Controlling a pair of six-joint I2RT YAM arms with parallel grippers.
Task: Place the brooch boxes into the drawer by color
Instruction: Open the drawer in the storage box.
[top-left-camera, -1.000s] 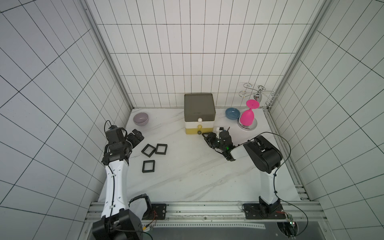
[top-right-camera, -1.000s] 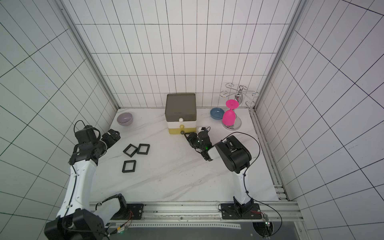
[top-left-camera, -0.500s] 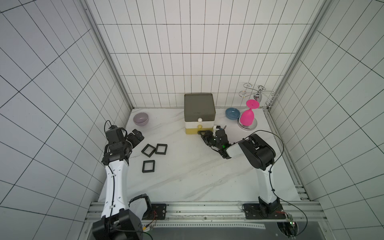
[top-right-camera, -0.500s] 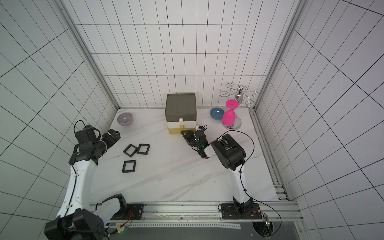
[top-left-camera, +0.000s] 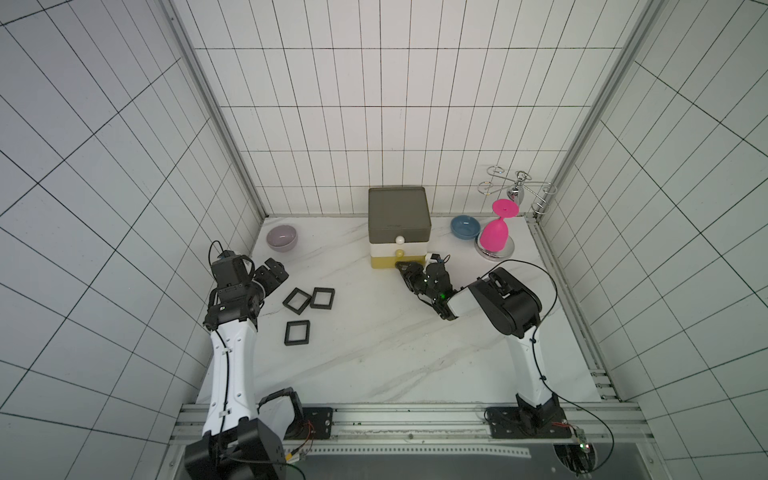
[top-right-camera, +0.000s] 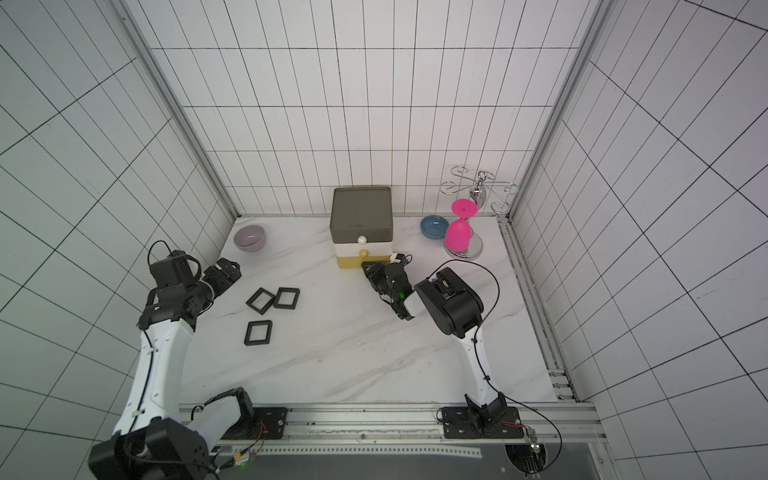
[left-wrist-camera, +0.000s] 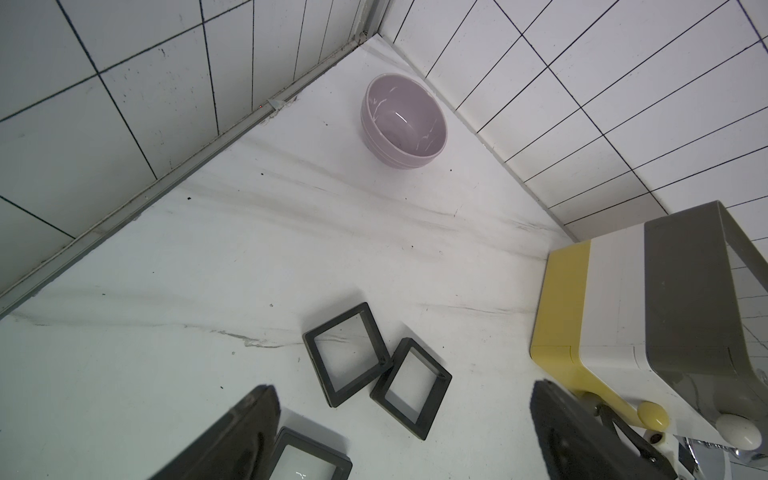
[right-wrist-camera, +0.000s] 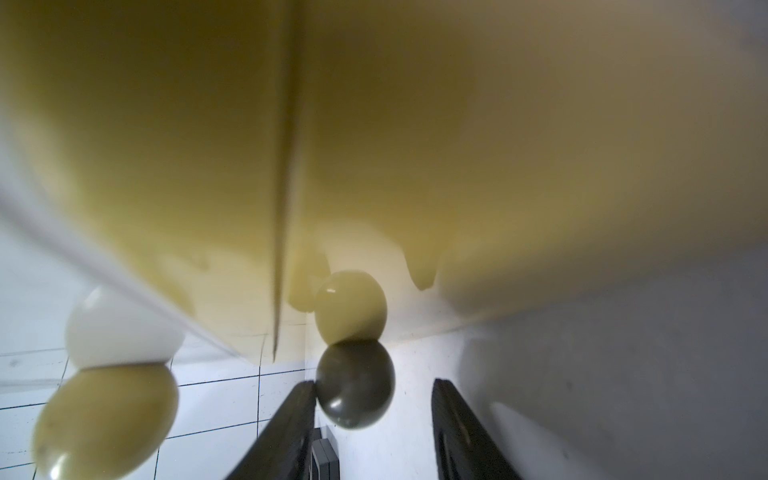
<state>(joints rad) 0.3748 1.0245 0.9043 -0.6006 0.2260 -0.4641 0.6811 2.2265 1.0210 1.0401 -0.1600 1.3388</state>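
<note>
White marbled bench (top-left-camera: 374, 353): three black brooch boxes (top-left-camera: 297, 332) lie flat, clear-centred square frames. Left tool (top-left-camera: 272, 272) gapes empty; right tool (top-left-camera: 404, 269), unclenched, straddles the drawer's (top-left-camera: 397, 216) grey knob (right-wrist-camera: 354, 384).

Brooch boxes (top-left-camera: 322, 298) left of drawer (top-left-camera: 398, 216)

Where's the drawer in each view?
Top view: drawer, back centre of the scene.
Top view: same spot, back centre.
Left wrist: cropped at the picture's edge, past the black brooch boxes.
Right wrist: blurred close-up filling most of the picture.
Shared landmark: its yellow tier.
</note>
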